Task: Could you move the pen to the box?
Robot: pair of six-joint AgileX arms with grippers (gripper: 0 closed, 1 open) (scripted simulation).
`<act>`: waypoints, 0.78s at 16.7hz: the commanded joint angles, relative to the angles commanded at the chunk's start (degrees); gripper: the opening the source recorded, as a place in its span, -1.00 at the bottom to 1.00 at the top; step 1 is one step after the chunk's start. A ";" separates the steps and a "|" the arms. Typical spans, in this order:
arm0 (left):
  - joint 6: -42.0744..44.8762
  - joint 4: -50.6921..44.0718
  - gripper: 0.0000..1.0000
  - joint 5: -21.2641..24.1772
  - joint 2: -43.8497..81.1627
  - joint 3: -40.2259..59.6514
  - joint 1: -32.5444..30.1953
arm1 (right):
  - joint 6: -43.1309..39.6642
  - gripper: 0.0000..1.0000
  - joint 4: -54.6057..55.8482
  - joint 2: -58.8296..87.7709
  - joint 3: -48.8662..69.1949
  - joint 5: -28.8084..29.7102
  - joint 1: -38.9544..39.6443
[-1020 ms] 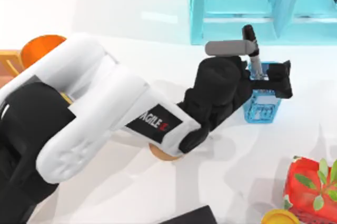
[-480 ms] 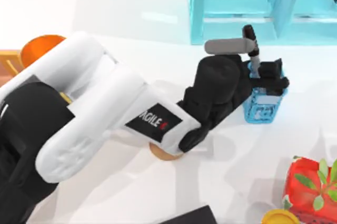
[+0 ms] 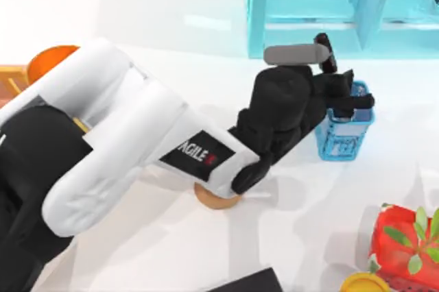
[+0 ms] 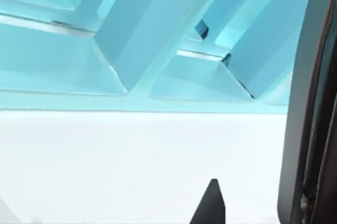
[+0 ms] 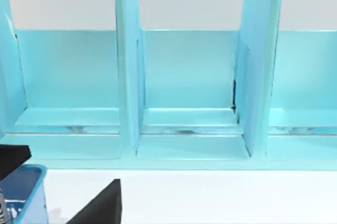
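Note:
The pen (image 3: 324, 49) stands in a small blue mesh cup (image 3: 343, 131) in front of the turquoise shelf. Its black cap sticks up, and its barrel is hidden behind my left gripper (image 3: 346, 96). That gripper is over the cup's rim, shut on the pen just below the cap. One of its black fingertips (image 4: 211, 208) shows in the left wrist view. The box (image 3: 8, 81) peeks out at the far left edge, mostly hidden under my left arm. My right arm (image 3: 240, 284) is out of the top view; its one visible fingertip (image 5: 102, 205) sits wide of centre, so that gripper is open.
The turquoise shelf unit (image 3: 322, 4) stands right behind the cup. A red pot with green leaves (image 3: 405, 244) and a yellow item (image 3: 363, 283) are at the bottom right. A tan round object (image 3: 216, 199) lies under the left forearm, and an orange round one (image 3: 51, 57) at the left.
The left gripper's fingers were spread on either side of the cup; they have closed in on the pen. The pen's cap has hardly moved.

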 joint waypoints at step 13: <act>1.36 -5.96 -1.00 4.12 -11.36 -4.48 5.40 | 0.00 1.00 0.00 0.00 0.00 0.00 0.00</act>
